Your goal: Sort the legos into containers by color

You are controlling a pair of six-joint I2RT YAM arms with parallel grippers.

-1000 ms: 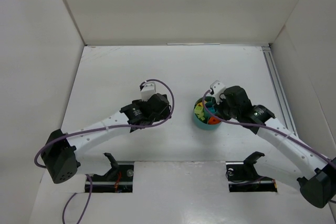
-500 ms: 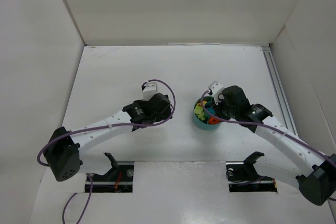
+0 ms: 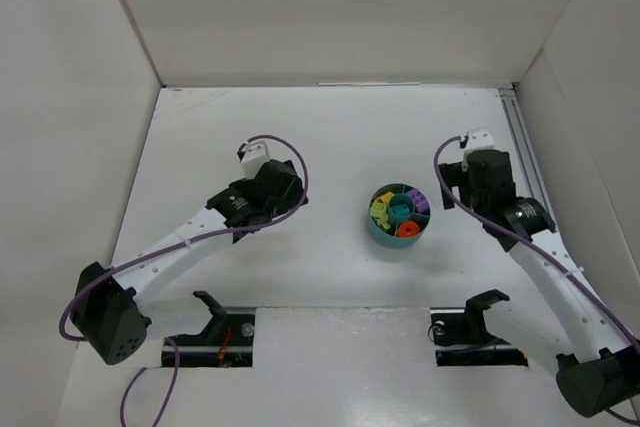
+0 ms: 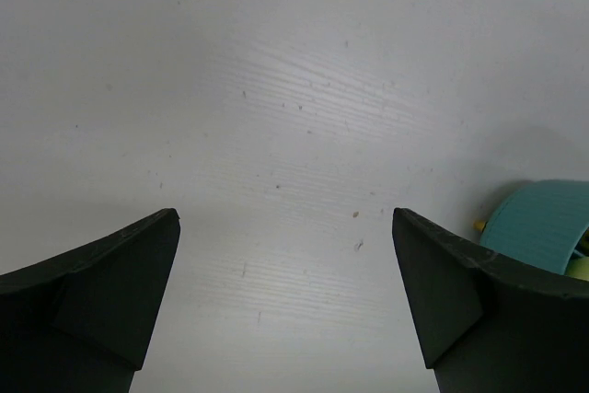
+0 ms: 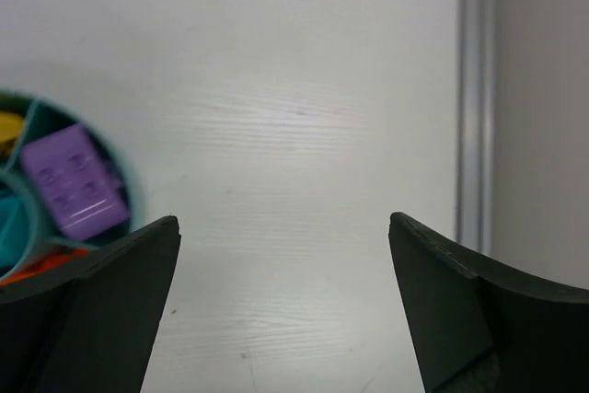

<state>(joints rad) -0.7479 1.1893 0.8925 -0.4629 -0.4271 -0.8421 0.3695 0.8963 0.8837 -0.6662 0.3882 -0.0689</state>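
Observation:
The round teal dish (image 3: pixel 398 237) stands right of the table's middle. Its containers hold the legos: lime and yellow ones (image 3: pixel 380 212) in the left wedges, a teal one (image 3: pixel 402 209) in the centre cup, a purple brick (image 3: pixel 420 202) on the right, an orange one (image 3: pixel 406 229) at the front. My left gripper (image 3: pixel 280 187) hangs left of the dish, open and empty (image 4: pixel 284 218), with the dish's wall (image 4: pixel 543 227) at the picture's right edge. My right gripper (image 3: pixel 470 175) is to the dish's right, open and empty (image 5: pixel 283 220). The purple brick (image 5: pixel 75 181) lies in its wedge at the left of that view.
A metal rail (image 3: pixel 525 162) runs along the table's right side, close to my right gripper, and shows in the right wrist view as the rail (image 5: pixel 471 89). White walls close in the table on three sides. Two black stands (image 3: pixel 215 312) (image 3: pixel 480 307) sit at the near edge.
My right gripper opened and drew back from over the dish toward the right rail. My left arm swung left, away from the dish, with its gripper still open.

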